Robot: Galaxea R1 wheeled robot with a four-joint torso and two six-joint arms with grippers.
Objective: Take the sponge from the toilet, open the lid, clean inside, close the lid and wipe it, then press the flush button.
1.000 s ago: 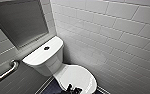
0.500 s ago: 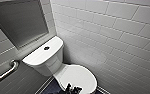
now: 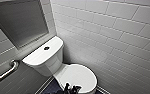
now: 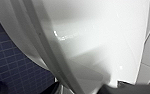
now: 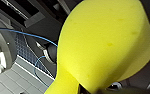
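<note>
A narrow bathroom stall: dark blue small-tiled floor (image 3: 53, 88), white brick-tiled wall (image 3: 111, 32) on the right, grey tiling on the left.

Nearest the robot, the right end effector (image 5: 91, 90) is clamped on the sponge (image 5: 103, 42). The bright yellow foam is pinched narrow where it is gripped and bulges wide beyond. Behind it are parts of the robot's own base, thin blue cables (image 5: 38, 65) and pale wall tiles.

Ahead, the left end effector (image 3: 71, 88) sits low at the near front edge of the toilet (image 3: 48, 62), against the rim of the lid (image 3: 77, 75). Whether it is wide or narrow cannot be told. Its wrist camera looks along the glossy white curve of the bowl, with blue floor beside it.

The lid is down, flat over the bowl. Behind it is the boxy cistern, with the flush button (image 3: 46, 48) in the middle of its top.

Farther back, a metal grab rail (image 3: 6, 72) runs along the left wall, and a grey recessed niche (image 3: 18, 22) is set above the cistern.
</note>
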